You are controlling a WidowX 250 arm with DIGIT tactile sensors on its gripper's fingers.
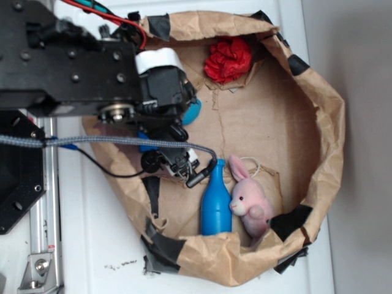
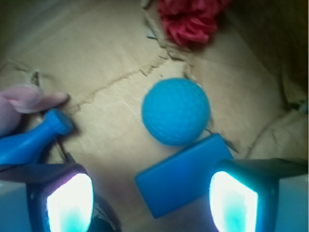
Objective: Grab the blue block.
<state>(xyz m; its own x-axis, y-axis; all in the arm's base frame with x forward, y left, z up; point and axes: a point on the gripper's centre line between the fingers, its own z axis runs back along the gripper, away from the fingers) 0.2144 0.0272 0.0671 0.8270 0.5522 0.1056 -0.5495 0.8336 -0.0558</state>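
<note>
Paper bin (image 1: pixel 318 122) | hand (image 2: pixel 152 205) spread over blue block (image 2: pixel 181 176)

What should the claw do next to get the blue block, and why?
Probably drop straight down. In the wrist view the open gripper already has the blue block between its fingers, not yet gripped. The ball touching the block sits beyond them.

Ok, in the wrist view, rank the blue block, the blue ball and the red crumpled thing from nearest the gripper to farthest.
Measured from the gripper:
1. The blue block, lying flat between the fingers, nearer the right one.
2. The blue ball, just beyond the block and touching its far edge.
3. The red crumpled thing, at the top of the view, by the paper wall.
</note>
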